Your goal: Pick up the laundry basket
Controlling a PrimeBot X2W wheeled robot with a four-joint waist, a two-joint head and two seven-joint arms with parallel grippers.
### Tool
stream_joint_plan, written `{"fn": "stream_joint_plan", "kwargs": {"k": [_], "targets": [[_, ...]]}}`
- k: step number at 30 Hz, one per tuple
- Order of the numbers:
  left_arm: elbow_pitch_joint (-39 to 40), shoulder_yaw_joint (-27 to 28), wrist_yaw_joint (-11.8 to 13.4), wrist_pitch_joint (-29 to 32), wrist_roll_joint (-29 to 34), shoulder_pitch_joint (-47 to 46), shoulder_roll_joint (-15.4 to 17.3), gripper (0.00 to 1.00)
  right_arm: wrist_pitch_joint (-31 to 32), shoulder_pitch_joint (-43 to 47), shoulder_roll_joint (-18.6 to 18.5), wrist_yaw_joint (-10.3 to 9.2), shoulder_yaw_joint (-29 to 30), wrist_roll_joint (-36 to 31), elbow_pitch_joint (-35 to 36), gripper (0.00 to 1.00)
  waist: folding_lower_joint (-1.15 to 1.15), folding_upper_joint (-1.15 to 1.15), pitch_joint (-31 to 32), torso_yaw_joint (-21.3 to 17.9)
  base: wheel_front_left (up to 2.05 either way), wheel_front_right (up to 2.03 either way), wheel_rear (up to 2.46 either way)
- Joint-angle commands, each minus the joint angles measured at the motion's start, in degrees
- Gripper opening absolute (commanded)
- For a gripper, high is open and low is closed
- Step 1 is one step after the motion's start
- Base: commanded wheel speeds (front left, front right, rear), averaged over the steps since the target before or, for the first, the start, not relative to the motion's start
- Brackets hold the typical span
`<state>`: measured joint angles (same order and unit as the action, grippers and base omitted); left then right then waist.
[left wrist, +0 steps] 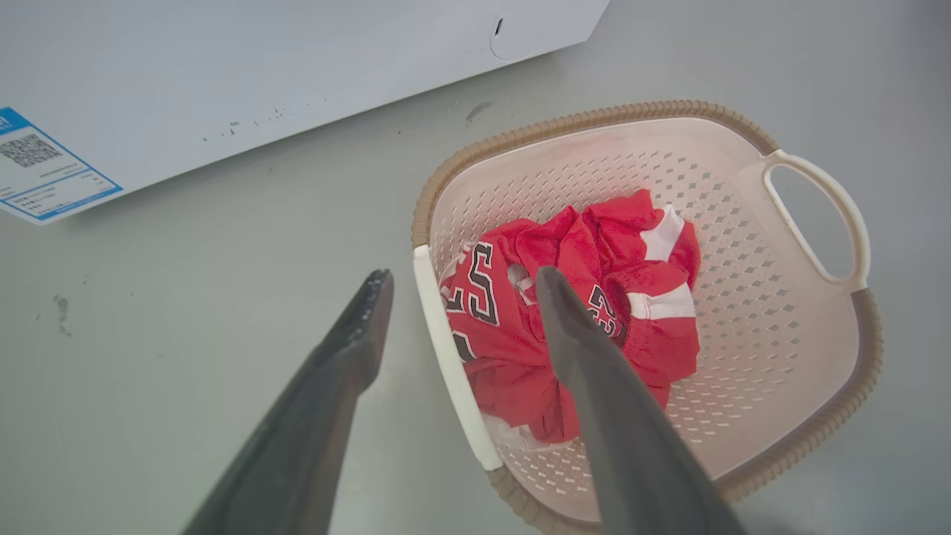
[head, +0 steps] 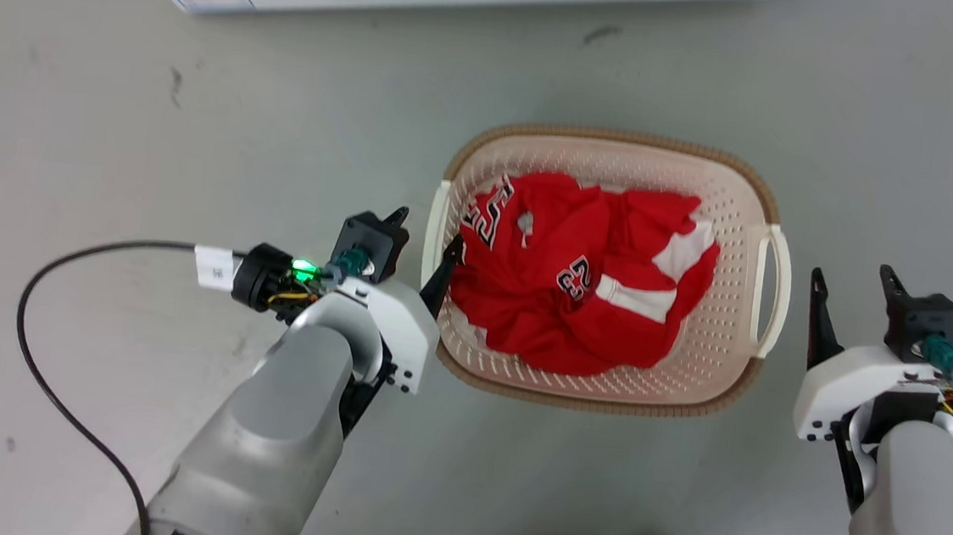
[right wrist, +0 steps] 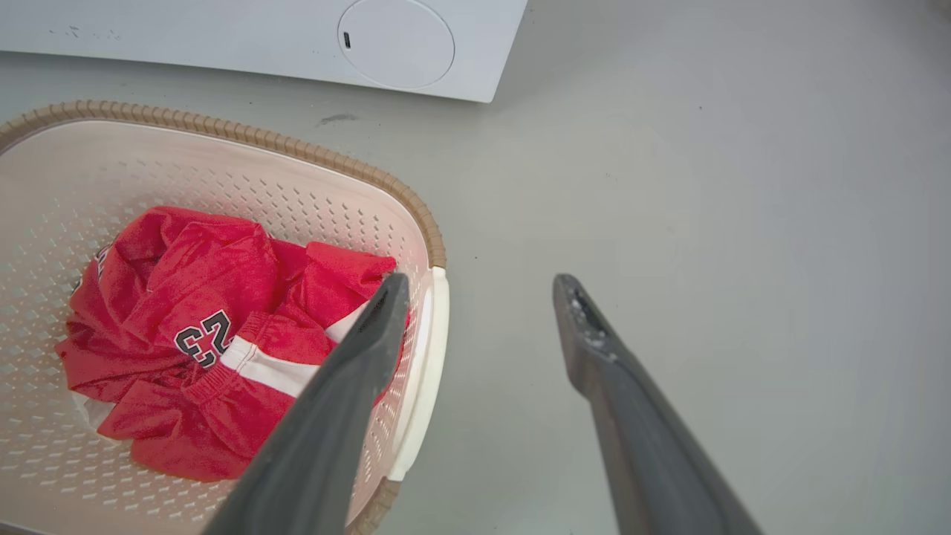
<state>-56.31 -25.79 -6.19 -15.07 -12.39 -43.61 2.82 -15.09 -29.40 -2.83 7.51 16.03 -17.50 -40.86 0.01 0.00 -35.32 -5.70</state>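
Left tool (head: 426, 242), released, straddles the left handle (head: 433, 213) of the laundry basket (head: 614, 135): one finger inside the basket, one outside. Right tool (head: 852, 280), also released, stands just outside the basket's right handle (head: 781, 283). The basket, holding red clothing (head: 540, 323), sits on the floor (head: 196, 152).

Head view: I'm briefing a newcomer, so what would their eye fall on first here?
The crumpled red jersey, bright against the cream laundry basket that holds it on the grey floor at the centre. Next, the two open grippers flanking the basket: the left gripper with its fingers either side of the left handle, the right gripper beside the right handle.
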Motion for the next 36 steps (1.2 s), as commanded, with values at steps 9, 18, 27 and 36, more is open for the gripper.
{"fn": "stream_joint_plan", "kwargs": {"k": [9, 18, 27, 36], "targets": [[-8.68, -4.85, -0.8, 2.17, -4.15, -8.87, 0.11, 1.0, -0.11, -8.65, -0.08, -0.04, 1.4, -3.64, -10.1, 1.0, -0.01, 0.0, -9.31, -1.12, 0.0, 0.0, 0.0], [-13.35, -7.38, -1.13, 3.72, -6.21, -14.21, 0.1, 1.0, -0.11, -15.13, -0.09, -0.04, 2.87, -7.07, -17.89, 1.0, -0.01, 0.0, -14.6, -0.94, 0.0, 0.0, 0.0], [-14.76, -10.02, -1.1, 3.66, -7.68, -16.43, 0.26, 1.0, -0.12, -18.96, -0.09, -0.04, 5.34, -10.69, -21.76, 1.0, -0.01, 0.0, -16.98, -0.34, 0.0, 0.0, 0.0], [-15.47, -12.47, -1.07, 3.81, -8.96, -17.55, 0.33, 0.0, -0.12, -20.75, -0.11, -0.05, 6.83, -13.26, -23.69, 0.0, -0.01, 0.0, -17.93, -0.02, 0.0, 0.0, 0.0]]}}
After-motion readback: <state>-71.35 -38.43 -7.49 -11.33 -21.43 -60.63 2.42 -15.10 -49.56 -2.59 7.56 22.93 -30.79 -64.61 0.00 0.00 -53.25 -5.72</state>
